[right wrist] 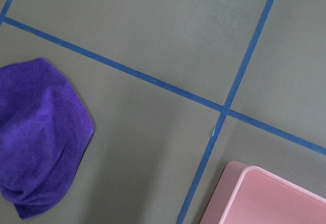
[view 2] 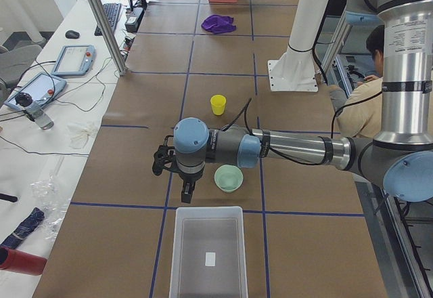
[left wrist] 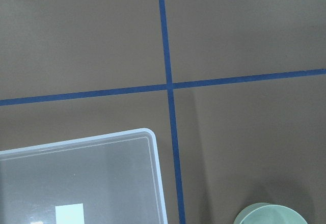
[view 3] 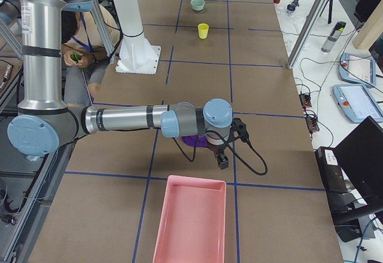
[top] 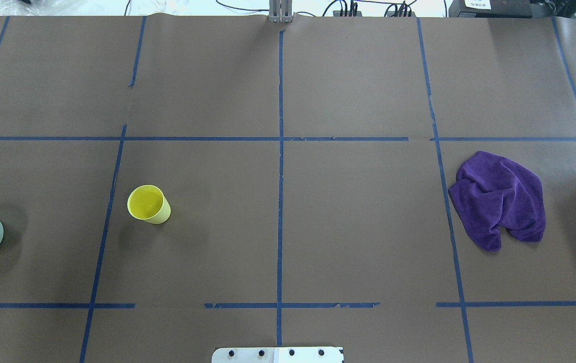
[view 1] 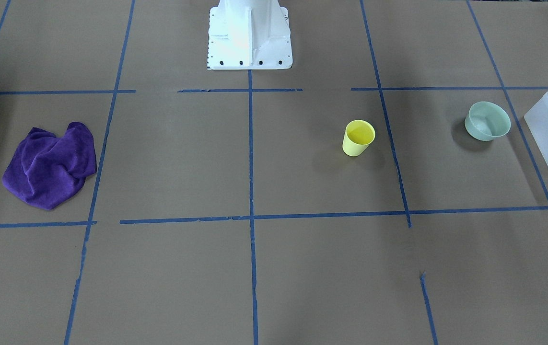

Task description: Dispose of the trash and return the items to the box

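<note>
We take the box (view 2: 208,209) as our landmark: it sits at one end of the table, open side up, with a small white rectangle (view 2: 210,259) on its floor. The mint-green bowl (view 2: 229,177) stands upright on the table near the box's short end, apart from it. The yellow cup (view 2: 218,104) stands upright farther from the box, beyond the bowl. The left gripper (view 2: 187,191) hangs above the table close to that same short end of the box, beside the bowl; we cannot tell how its jaws stand. Well apart from the box, at the opposite end, the purple cloth (top: 499,199) lies crumpled near a pink tray (view 3: 191,180). The right gripper (view 3: 222,161) hangs there between cloth and tray, and we cannot tell its jaw state either.
</note>
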Controlling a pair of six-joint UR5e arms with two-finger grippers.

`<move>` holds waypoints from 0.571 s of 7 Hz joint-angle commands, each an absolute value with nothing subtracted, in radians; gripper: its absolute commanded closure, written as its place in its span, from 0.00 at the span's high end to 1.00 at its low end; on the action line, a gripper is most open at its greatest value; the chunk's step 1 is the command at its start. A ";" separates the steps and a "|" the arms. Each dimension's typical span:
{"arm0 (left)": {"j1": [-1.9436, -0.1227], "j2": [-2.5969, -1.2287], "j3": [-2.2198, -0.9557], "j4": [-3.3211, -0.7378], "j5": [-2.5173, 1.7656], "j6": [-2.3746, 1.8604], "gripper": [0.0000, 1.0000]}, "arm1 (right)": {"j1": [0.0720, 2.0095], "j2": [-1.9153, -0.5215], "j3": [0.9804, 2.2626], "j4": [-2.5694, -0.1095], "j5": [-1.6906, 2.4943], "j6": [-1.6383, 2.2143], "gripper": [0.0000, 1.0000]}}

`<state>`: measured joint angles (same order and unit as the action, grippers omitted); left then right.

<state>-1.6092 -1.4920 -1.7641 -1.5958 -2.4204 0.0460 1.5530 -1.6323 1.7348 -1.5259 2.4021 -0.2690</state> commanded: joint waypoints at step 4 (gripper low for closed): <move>-1.586 -1.508 -1.814 -1.603 -2.422 0.046 1.00 | 1.552 -1.635 1.721 -1.517 2.401 -0.259 1.00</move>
